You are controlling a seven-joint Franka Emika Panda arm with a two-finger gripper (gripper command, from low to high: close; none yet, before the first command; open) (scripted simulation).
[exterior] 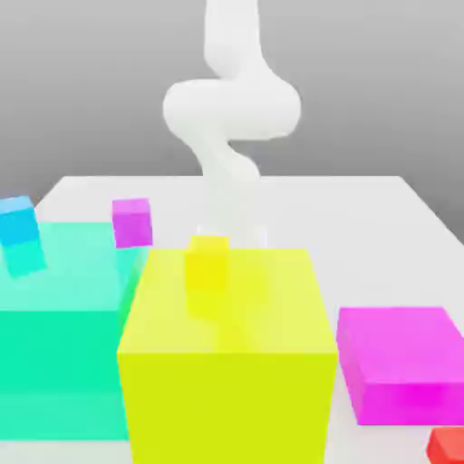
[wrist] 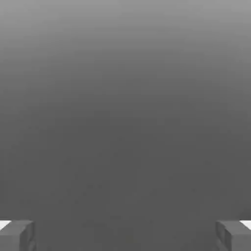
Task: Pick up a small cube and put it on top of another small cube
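Overhead, plain grey backdrop; below, pale tabletop [exterior: 362,236]; jaws [wrist: 125,236] wide apart.

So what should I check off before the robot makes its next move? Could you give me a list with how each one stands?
1. Gripper open: ok, jaws wide apart.
2. Nothing held: ok, bare space between the jaws.
3. Gripper at the red cube: not ok, it is up out of the exterior view.
4. Red cube's top free: ok, nothing sits on the part in view.
5. Red cube wholly in view: not ok, the exterior view's edge cuts it off.
6. Which cube it should go on: cannot tell.
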